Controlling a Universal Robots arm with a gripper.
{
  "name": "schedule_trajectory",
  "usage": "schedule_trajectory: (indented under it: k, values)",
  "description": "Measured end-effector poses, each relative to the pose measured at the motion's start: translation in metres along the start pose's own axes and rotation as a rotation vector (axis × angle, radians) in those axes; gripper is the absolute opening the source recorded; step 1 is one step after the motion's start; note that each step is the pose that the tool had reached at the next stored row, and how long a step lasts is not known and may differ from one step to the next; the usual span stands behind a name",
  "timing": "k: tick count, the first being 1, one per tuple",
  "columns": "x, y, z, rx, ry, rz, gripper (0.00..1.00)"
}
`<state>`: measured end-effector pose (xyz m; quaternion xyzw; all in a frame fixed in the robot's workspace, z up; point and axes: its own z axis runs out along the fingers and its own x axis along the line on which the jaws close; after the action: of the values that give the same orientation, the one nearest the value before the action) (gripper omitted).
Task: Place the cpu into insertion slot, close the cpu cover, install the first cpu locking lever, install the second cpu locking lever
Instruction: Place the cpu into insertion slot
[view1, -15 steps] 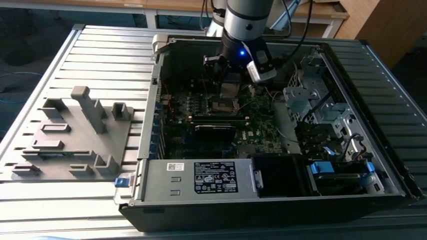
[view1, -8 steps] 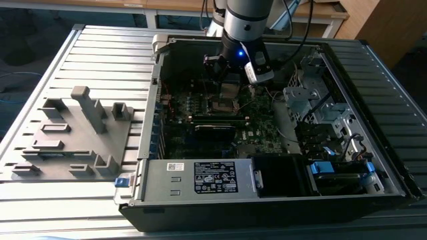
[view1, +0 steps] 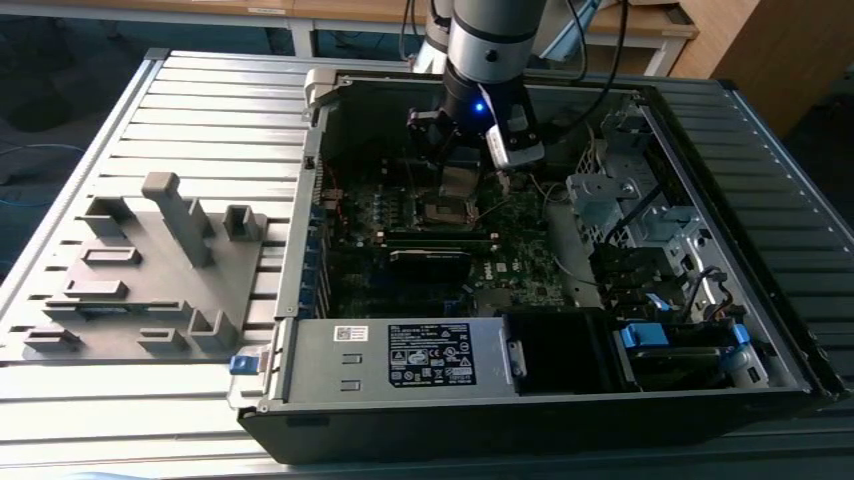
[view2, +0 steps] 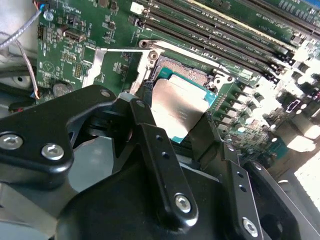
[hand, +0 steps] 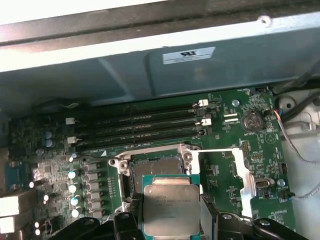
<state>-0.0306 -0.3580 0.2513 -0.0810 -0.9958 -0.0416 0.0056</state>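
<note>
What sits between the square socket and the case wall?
In the first wrist view, long black memory slots lie between the insertion slot and the case wall.

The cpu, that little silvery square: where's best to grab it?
Take the cpu by two opposite thin edges, from above, probably: it is flat and square, so its sides are parallel. The pincer holds it this way, close to the insertion slot.

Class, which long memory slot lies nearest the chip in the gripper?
The slot bordering the square socket by the held chip; the others lie nearer the case wall.
</note>
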Motion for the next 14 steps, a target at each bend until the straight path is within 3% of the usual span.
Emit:
schedule_trajectory:
  k: [4,14]
  values:
    - [0.0,0.0,0.0002,-0.0005,-0.002,0.024,0.54]
    - [0.0,0.0,0.0004,-0.0008,-0.0031,0.037,0.54]
